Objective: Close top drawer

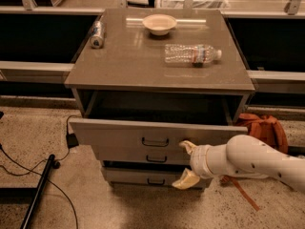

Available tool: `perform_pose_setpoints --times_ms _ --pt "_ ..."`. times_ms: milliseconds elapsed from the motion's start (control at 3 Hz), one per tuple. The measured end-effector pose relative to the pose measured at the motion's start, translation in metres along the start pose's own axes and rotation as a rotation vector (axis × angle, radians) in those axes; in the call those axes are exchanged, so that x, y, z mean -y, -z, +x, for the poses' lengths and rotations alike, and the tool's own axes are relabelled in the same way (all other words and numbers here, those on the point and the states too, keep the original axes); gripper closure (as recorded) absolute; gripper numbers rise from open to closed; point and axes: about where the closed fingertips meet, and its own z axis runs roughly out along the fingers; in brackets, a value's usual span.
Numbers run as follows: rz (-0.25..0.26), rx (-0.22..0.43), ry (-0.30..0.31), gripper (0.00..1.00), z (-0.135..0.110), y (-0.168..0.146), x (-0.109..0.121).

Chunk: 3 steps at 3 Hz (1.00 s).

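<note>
The top drawer [119,133] of the grey-brown cabinet stands pulled out, its inside dark in shadow. Its small dark handle [155,141] is at mid-front. My gripper [187,163], with pale fingers spread wide apart, is open and empty. Its upper fingertip [185,146] sits at the drawer front, just right of the handle. The lower finger [186,179] hangs in front of the lower drawers. My white arm [252,160] comes in from the right.
On the cabinet top [124,66] lie a clear plastic bottle [191,53], a pale bowl [159,23] and a can [97,33]. An orange bag [262,128] sits on the floor at right. Black cables [28,168] and a dark pole [39,190] lie at left.
</note>
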Motion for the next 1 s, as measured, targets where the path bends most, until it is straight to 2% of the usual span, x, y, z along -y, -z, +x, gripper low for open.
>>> perform_pose_setpoints --times_ms 667,1000 --pt "0.041 0.036 0.03 0.67 -0.004 -0.017 0.04" --pt "0.085 0.057 0.044 0.81 -0.004 -0.025 0.066"
